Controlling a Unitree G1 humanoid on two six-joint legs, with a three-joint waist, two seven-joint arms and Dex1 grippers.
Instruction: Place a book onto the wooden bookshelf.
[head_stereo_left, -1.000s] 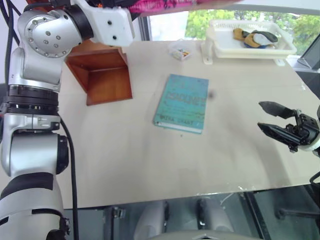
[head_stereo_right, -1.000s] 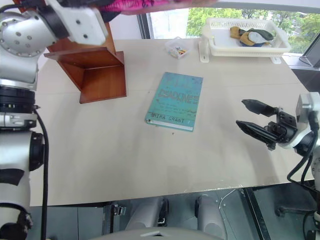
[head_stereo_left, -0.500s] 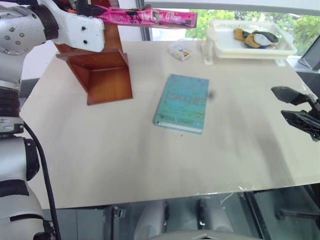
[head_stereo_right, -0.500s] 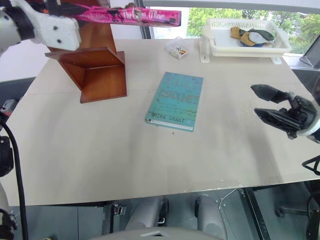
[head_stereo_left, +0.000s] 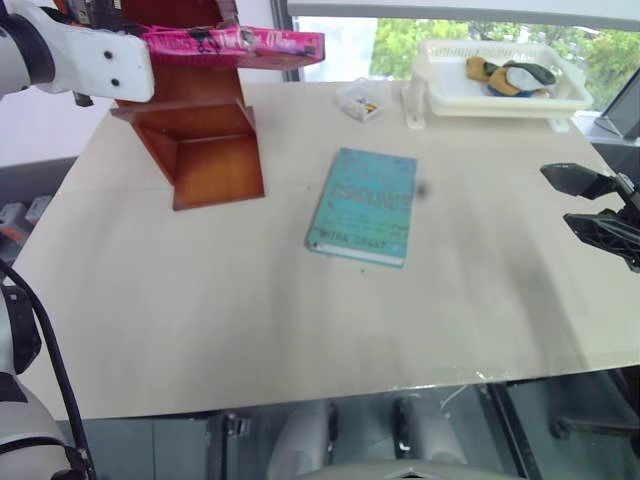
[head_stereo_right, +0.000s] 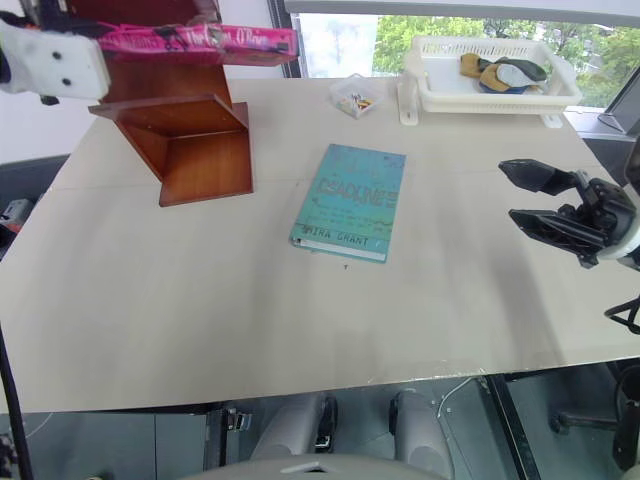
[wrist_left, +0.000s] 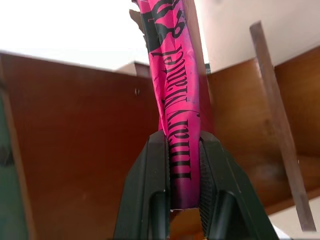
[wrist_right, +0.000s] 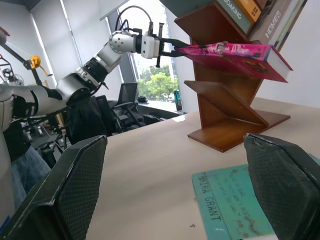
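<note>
Table (head_stereo_left: 200, 330) bare in front, book (head_stereo_left: 235, 43) at bookshelf (head_stereo_left: 205, 150)

2 head eyes look down over table (head_stereo_left: 250, 330), wrist cameras along pincers

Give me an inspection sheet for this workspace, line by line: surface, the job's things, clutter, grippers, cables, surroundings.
Surface: pale table, flat and mostly bare.
Job's things: pink book held level in the air against the upper part of the wooden bookshelf, not yet released; other books already stand in the shelf's upper tiers.
Clutter: teal book lying flat mid-table; white basket with small items at the far edge; small clear box beside it.
Grippers: left gripper jaws clamped on the pink book's end; right gripper jaws open, empty, over the table's right edge.
Cables: black cable at the left edge.
Surroundings: windows with trees outside; office chairs behind.
</note>
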